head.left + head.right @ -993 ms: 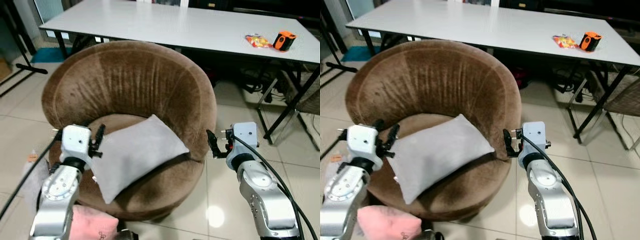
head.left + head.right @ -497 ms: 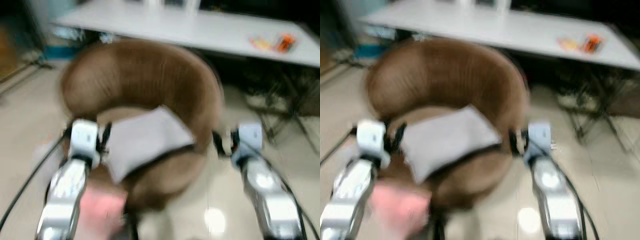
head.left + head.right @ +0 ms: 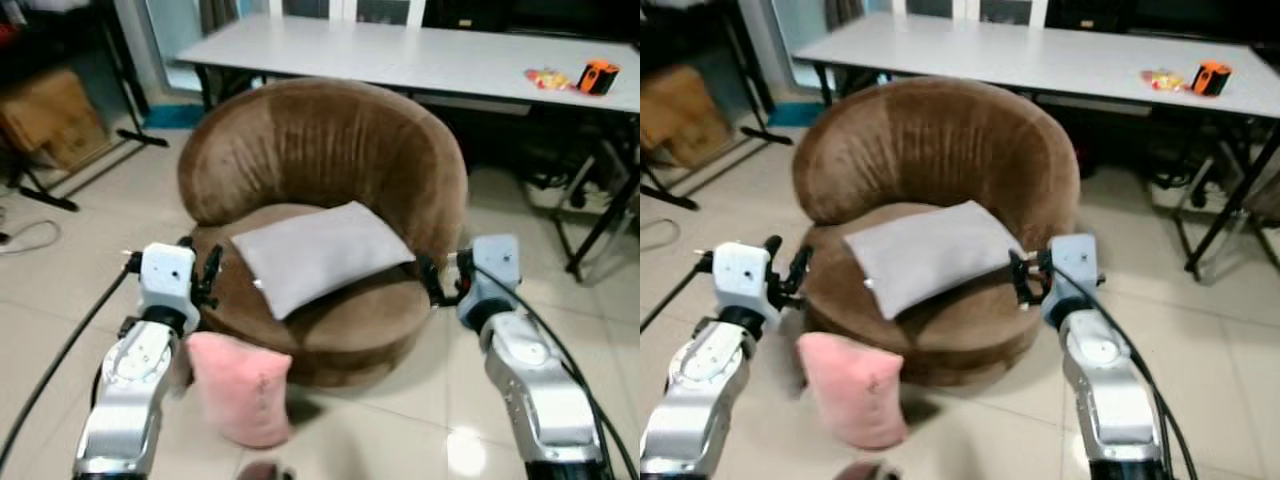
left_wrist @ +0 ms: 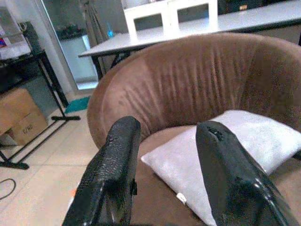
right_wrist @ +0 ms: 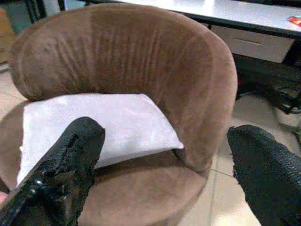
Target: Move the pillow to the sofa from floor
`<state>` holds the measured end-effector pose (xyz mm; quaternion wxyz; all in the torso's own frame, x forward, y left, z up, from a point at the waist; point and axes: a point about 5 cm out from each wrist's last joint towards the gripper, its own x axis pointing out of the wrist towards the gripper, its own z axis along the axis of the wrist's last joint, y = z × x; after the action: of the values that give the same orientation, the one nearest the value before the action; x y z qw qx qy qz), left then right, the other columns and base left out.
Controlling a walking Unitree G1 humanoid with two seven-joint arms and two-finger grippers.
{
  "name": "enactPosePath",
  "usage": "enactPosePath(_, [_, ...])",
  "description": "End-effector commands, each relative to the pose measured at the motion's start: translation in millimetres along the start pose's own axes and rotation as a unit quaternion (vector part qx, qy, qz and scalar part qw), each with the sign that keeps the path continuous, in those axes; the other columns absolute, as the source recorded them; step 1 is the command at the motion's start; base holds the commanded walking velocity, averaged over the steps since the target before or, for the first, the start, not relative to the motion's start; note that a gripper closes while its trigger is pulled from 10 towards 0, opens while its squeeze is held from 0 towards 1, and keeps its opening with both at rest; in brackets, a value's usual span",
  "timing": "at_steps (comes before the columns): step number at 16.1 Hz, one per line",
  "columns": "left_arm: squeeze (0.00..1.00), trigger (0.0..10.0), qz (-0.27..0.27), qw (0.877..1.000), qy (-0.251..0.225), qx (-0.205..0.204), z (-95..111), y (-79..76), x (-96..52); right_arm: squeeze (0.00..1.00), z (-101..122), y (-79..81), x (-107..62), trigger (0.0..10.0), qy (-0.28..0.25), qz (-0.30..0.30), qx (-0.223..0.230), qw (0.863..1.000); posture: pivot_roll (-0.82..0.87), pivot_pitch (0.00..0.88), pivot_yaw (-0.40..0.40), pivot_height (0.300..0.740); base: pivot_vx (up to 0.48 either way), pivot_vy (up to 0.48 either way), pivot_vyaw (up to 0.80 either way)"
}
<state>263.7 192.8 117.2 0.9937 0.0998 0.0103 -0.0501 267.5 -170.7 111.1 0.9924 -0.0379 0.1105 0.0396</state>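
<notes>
**Grey pillow on the sofa seat, pink pillow on the floor, both grippers released**

A flat grey rectangular fabric pillow [image 3: 318, 254] is lying on the seat of the round brown plush tub sofa [image 3: 330, 160], tilted, with one corner reaching toward the sofa's right side. A soft pink fabric pillow [image 3: 240, 386] is standing upright on the pale tiled floor [image 3: 60, 290], just in front of the sofa.

The left gripper [image 3: 207, 277] is hovering just off the left front edge of the sofa. Its two black fingers [image 4: 113, 174] are spread apart and gripping nothing. The grey pillow is lying just ahead of it and toward the robot's right, apart from the fingertips. The pink pillow is sitting below and slightly to the right of this gripper, beside the silver left forearm.

The right gripper [image 3: 433, 281] is hanging beside the sofa's right front edge, fingers wide apart and empty. The grey pillow's near corner is lying to its left, not touching it.

Beyond both grippers, behind the sofa, a long white table [image 3: 420, 55] is carrying a small orange object [image 3: 598, 76] and a colourful packet [image 3: 545, 75]. Far to the left of the left gripper, a cardboard box [image 3: 50, 115] is sitting on the floor.
</notes>
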Motion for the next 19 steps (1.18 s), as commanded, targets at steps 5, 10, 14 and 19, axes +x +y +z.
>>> enactPosePath(5, [0.00,10.0,-0.009,1.000,0.000,-0.003,2.1,2.4,2.6,0.00,4.7,3.9,2.9,10.0,-0.011,0.007,0.011,1.000,-0.02,0.000,0.008,0.740,0.224,0.000,0.80])
enactPosePath(10, [0.00,10.0,-0.012,1.000,-0.005,0.006,5.2,1.7,4.4,0.00,5.9,7.2,7.4,10.0,-0.014,0.018,0.006,1.000,-0.01,0.000,-0.006,0.740,0.414,0.000,0.80])
enactPosePath(14, [0.00,10.0,-0.014,1.000,-0.008,0.012,5.6,0.8,2.7,0.00,4.3,8.1,7.0,10.0,-0.012,0.029,-0.001,0.999,0.00,0.000,-0.009,0.740,0.421,0.000,0.80])
enactPosePath(19, [0.00,10.0,-0.019,1.000,-0.011,0.013,5.2,-0.1,3.2,0.00,-1.6,-5.8,3.2,10.0,-0.004,0.042,-0.028,0.999,-0.01,0.000,-0.003,0.740,0.139,0.000,0.10])
